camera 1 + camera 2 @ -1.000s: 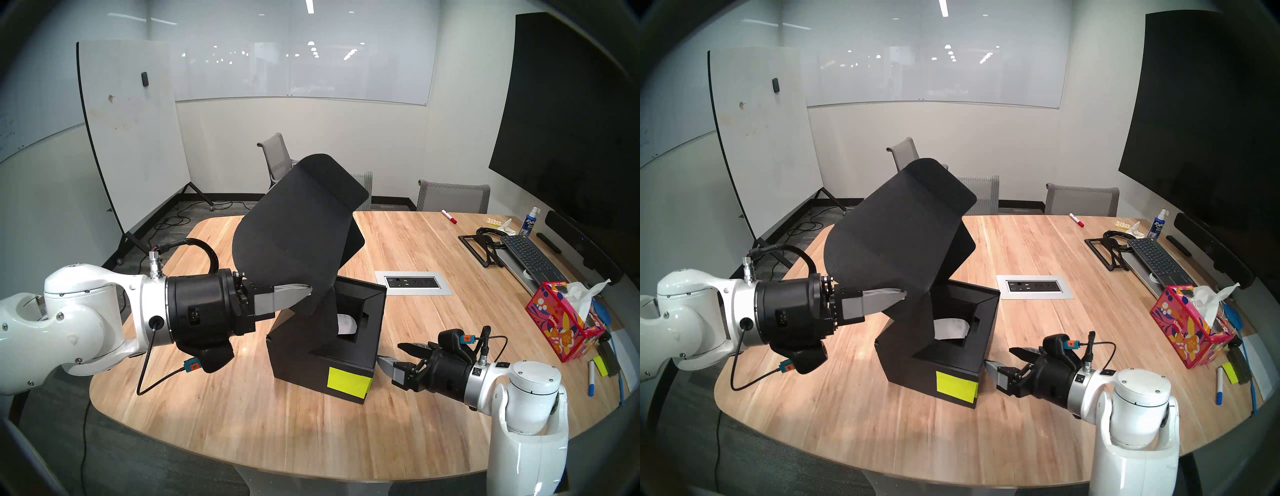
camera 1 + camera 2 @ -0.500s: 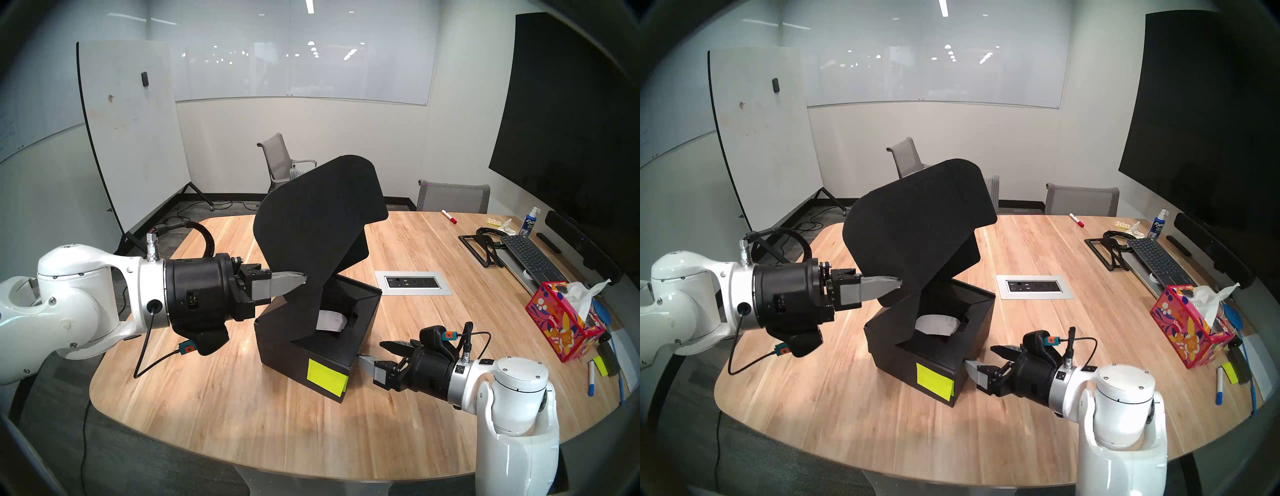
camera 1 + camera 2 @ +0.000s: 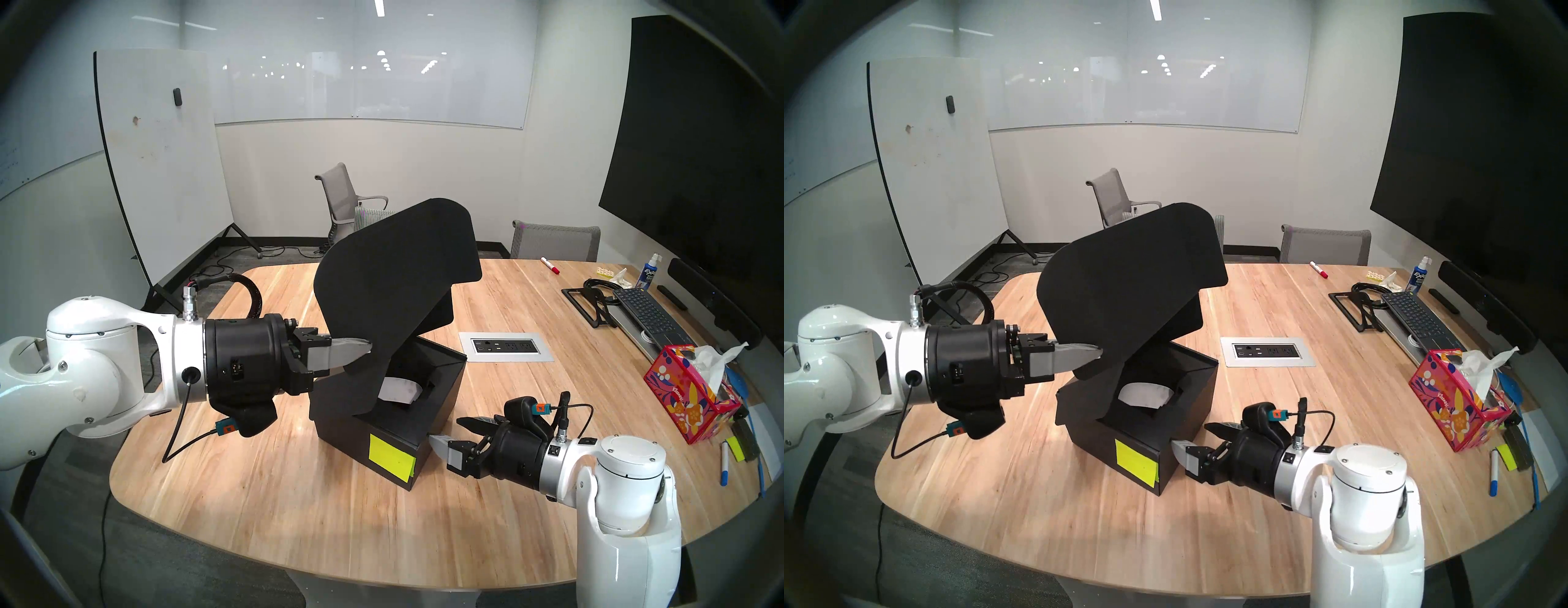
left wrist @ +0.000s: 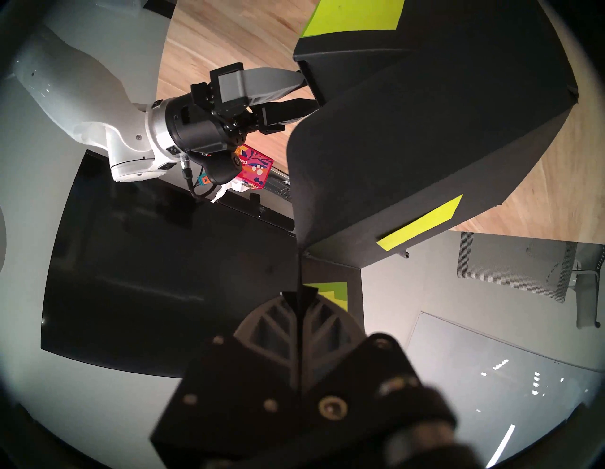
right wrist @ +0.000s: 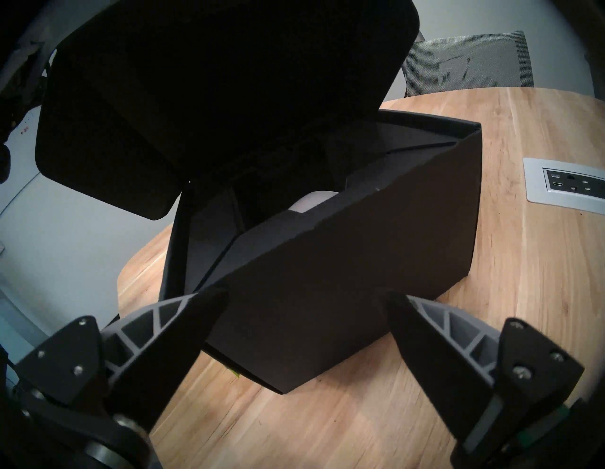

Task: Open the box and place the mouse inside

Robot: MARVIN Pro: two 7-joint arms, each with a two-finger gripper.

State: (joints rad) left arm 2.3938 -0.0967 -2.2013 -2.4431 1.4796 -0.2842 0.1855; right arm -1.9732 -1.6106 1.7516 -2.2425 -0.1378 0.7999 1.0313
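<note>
We see the left gripper [image 3: 360,350] pinching the raised lid flap of the black box [image 3: 384,441], jaws pressed together on the flap's edge at about nine o'clock. The white mouse [image 3: 401,390] lies inside the open box on the table [image 3: 297,509]. The right gripper [image 3: 452,431], jaws spread wide and holding nothing, sits just beside the box's corner at four o'clock from the mouse.

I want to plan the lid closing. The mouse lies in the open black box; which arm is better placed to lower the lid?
Probably the left: the left gripper is shut on the lid. The right gripper is open, low beside the box, far from the lid.
</note>
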